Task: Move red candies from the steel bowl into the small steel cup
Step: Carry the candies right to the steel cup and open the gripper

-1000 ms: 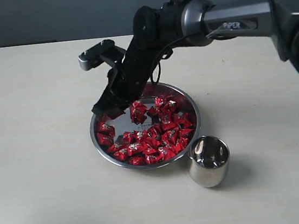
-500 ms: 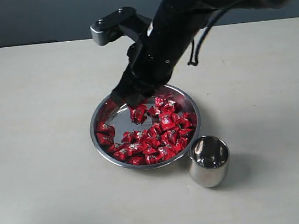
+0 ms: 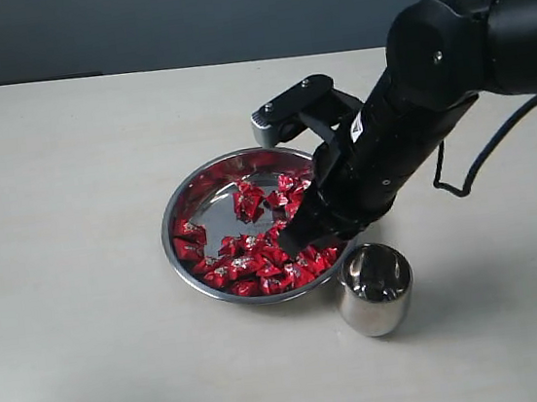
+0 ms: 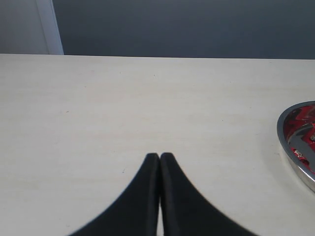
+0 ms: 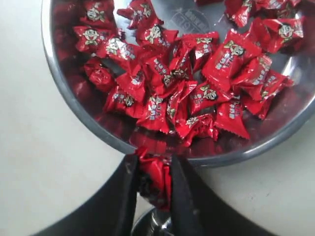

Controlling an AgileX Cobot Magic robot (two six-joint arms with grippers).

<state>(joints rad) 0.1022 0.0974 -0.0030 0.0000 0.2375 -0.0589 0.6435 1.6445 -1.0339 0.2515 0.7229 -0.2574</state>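
Many red candies (image 3: 255,252) lie in the steel bowl (image 3: 180,214) at the middle of the table; the right wrist view shows the pile of red candies (image 5: 187,88) in the steel bowl (image 5: 69,93) from close above. My right gripper (image 5: 153,164) is shut on one red candy (image 5: 157,177), held over the bowl's near rim, with the small steel cup (image 5: 152,226) partly visible under the fingers. The small steel cup (image 3: 375,289) stands just right of the bowl's front. My right gripper (image 3: 293,242) hangs well above the bowl's right side. My left gripper (image 4: 160,156) is shut and empty over bare table, the steel bowl (image 4: 290,147) off to its side.
The pale table (image 3: 61,187) spreads around the bowl and cup. A dark wall (image 3: 177,16) runs behind the table's far edge. The right arm's black body (image 3: 433,102) reaches over the area behind the cup.
The right arm has swung from the bowl's far left rim across to its right front side, toward the cup, rising a little and carrying a candy. The left gripper shows no earlier frames.
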